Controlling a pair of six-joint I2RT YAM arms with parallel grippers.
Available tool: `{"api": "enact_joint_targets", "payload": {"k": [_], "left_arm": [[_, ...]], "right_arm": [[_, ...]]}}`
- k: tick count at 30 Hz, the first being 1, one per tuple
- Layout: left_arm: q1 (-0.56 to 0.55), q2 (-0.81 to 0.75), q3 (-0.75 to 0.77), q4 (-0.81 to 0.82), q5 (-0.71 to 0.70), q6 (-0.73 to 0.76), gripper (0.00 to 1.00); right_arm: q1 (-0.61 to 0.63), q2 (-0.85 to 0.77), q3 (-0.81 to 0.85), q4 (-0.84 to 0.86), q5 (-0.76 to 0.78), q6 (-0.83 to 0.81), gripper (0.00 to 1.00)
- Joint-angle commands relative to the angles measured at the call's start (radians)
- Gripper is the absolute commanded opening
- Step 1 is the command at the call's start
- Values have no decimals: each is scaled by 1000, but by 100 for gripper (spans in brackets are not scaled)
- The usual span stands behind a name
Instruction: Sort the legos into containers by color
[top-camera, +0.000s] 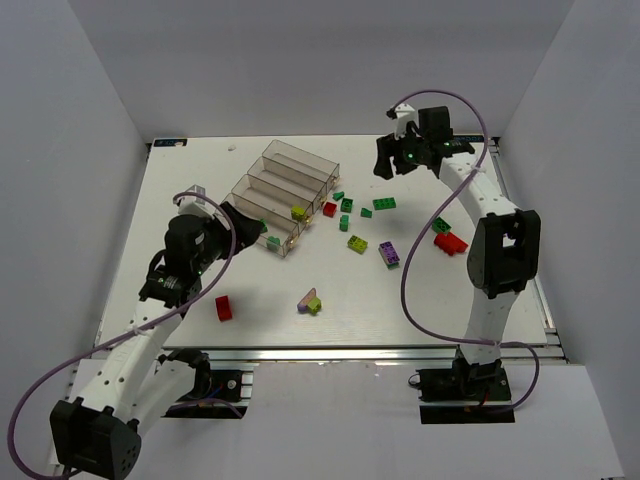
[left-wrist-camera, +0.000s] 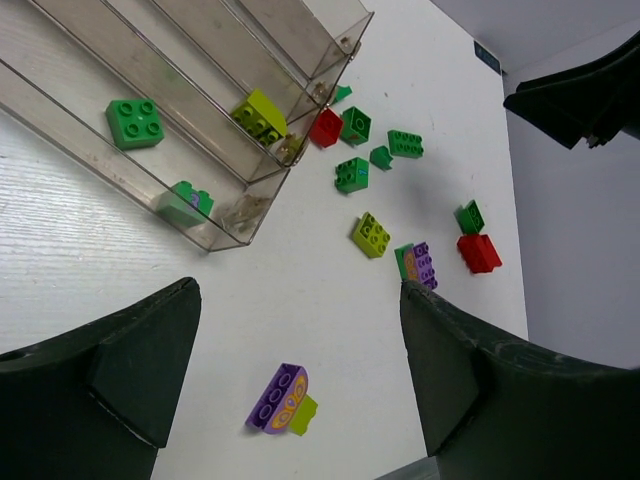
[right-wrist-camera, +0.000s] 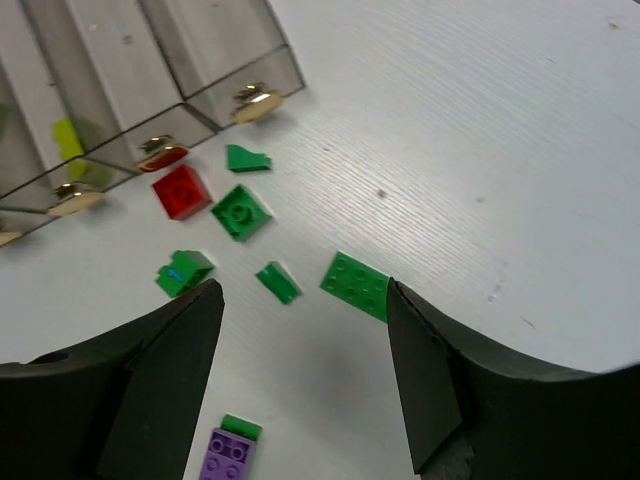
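The stepped tray of clear bins (top-camera: 290, 170) stands at the back left. Its nearest bin holds two green bricks (left-wrist-camera: 137, 121), and the one behind it holds a lime brick (left-wrist-camera: 260, 115). Loose bricks lie on the table: a purple-and-lime piece (left-wrist-camera: 280, 398), a lime brick (left-wrist-camera: 371, 234), a purple brick (left-wrist-camera: 422, 264), red bricks (left-wrist-camera: 479, 252) and several green ones. My left gripper (left-wrist-camera: 298, 300) is open and empty, above the table near the tray's front end (top-camera: 250, 224). My right gripper (right-wrist-camera: 302, 290) is open and empty, high above a flat green plate (right-wrist-camera: 355, 284) and a small green piece (right-wrist-camera: 277, 282).
A lone red brick (top-camera: 223, 308) lies at the front left beside the left arm. A red brick (right-wrist-camera: 181, 191) and a green square brick (right-wrist-camera: 240, 211) lie just off the tray's end. White walls enclose the table on three sides.
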Motion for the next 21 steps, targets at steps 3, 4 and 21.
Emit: {"api": "enact_joint_targets", "payload": {"k": [3,4,21], "left_arm": [[2,12,7,61,59,14,90],[2,13,6,81,56,23,90],[2,136,38,201,52,-9,90]], "right_arm": [[-23,5,17,-15,112,3,73],[-23,23,29,-21,127,8,73],[-94,245,220,-460,-397,-1124,76]]}}
